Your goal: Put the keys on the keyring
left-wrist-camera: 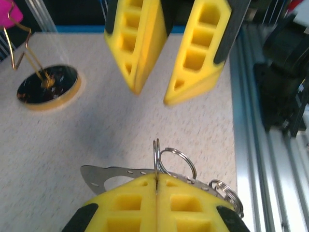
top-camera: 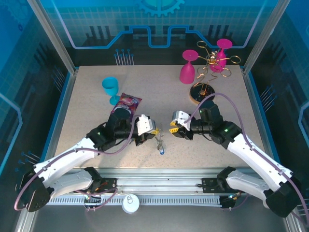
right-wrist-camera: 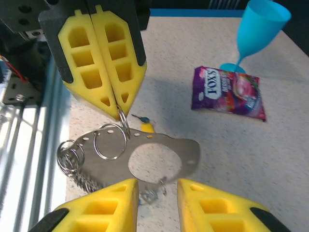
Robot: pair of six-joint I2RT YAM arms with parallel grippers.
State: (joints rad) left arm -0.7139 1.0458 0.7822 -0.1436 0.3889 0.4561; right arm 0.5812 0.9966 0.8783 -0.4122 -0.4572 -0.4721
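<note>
- Keyring (right-wrist-camera: pixel 186 152) — a flat silvery plate with one large round hole, a row of small holes and several split rings — sits between the two grippers, over the table (top-camera: pixel 87 106)
- Left gripper (right-wrist-camera: pixel 118 112) is clamped tight on one split ring at the keyring's upper edge
- Right gripper (right-wrist-camera: pixel 158 187) faces the keyring from the opposite side with its fingers apart; the plate's lower edge lies just above the gap, and whether they touch cannot be told
- Yellow-headed key (right-wrist-camera: pixel 147 127) shows just behind the keyring, and the blue key (top-camera: pixel 161 151) sits just below it in the top view
- Candy packet (right-wrist-camera: pixel 227 92) and blue goblet (right-wrist-camera: pixel 260 29) lie beyond the keyring
- Pink goblet (top-camera: pixel 189 67) and gold wire rack (top-camera: pixel 208 72) stand well apart from the keyring — at the far right
</note>
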